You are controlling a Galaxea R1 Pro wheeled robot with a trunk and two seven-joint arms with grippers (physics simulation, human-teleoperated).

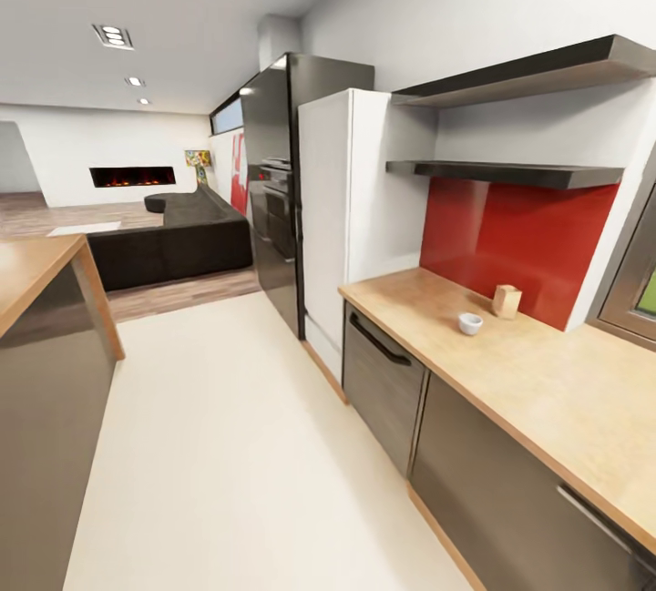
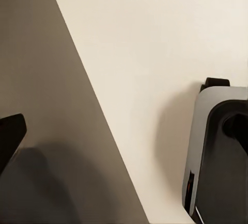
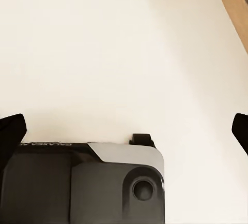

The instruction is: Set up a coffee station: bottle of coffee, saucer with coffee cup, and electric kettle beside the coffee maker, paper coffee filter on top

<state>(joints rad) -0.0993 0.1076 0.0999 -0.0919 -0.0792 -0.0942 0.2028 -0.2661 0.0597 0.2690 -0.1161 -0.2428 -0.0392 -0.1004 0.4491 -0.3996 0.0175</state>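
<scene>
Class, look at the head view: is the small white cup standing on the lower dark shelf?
No, the cup stands on the beige countertop.

Robot base: grey rounded shell over glossy black body; round socket (faint lettering, unreadable); black fingertips.

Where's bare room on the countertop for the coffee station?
The kitchen countertop is mostly bare: a wide stretch runs from the small white cup and tan block toward the near end by the window. The corner beside the white fridge is also free. Only those two items crowd the spot by the red backsplash.
</scene>
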